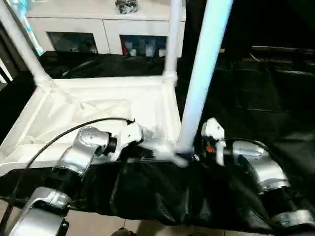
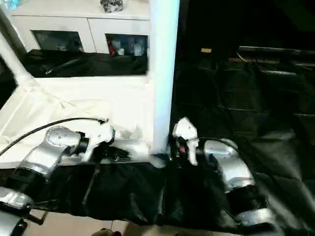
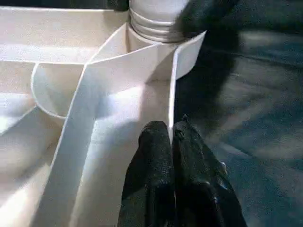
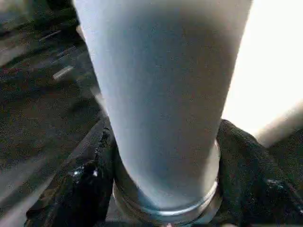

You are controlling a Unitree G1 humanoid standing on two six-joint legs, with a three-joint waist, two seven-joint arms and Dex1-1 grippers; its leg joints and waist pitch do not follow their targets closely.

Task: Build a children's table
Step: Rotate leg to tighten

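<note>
The white tabletop (image 1: pixel 98 105) lies underside up on a black cloth, its ribs and a round corner socket (image 3: pixel 156 33) showing. Two white legs stand in its far corners, one on the left (image 1: pixel 19 44) and one on the right (image 1: pixel 172 39). A third leg (image 1: pixel 204 73) stands upright in the near right corner socket. My right gripper (image 4: pixel 165 198) is shut around this leg's base, one black finger (image 4: pixel 85 189) on each side. My left gripper (image 3: pixel 170 130) is shut on the thin rim wall (image 3: pixel 173 85) of the tabletop, just beside that socket.
A white cabinet (image 1: pixel 98 29) with glass doors stands behind the tabletop. The black cloth (image 1: pixel 256 98) spreads wide to the right and hangs over the near edge. A black cable (image 1: pixel 59 132) runs over my left forearm. Light floor (image 1: pixel 98 223) shows below.
</note>
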